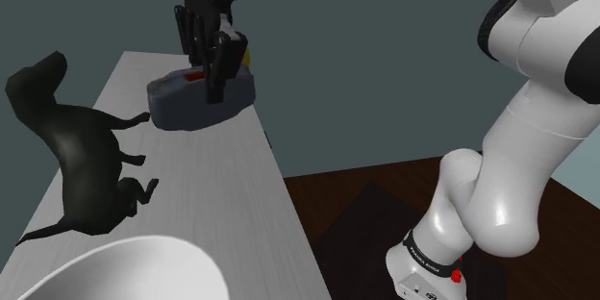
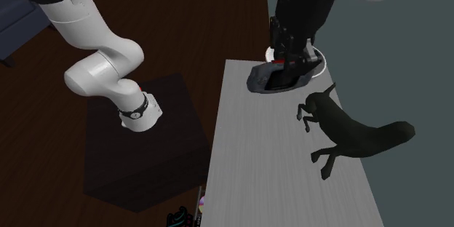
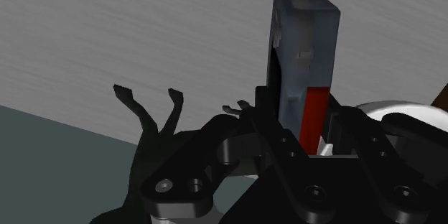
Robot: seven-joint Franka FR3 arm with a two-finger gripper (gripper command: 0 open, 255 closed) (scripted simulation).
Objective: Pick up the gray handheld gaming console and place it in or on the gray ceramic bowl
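Note:
The gray handheld console (image 1: 192,102) with a red patch is at the far end of the light table (image 1: 212,202). My black gripper (image 1: 213,69) comes down on it from above and is shut on its upper edge. The second exterior view has the console (image 2: 271,78) tilted under the gripper (image 2: 291,57). From the wrist, the console (image 3: 305,50) stands on edge, clasped between the fingers (image 3: 305,118). Whether it touches the table I cannot tell. The pale gray bowl (image 1: 125,267) sits at the near end of the table, far from the gripper.
A black dog figure (image 1: 82,149) lies on its side on the table between console and bowl, and appears again in the second exterior view (image 2: 349,131). The white round object (image 2: 318,60) behind the console there is the bowl. The table's edge (image 1: 288,212) drops to a dark floor by the stand.

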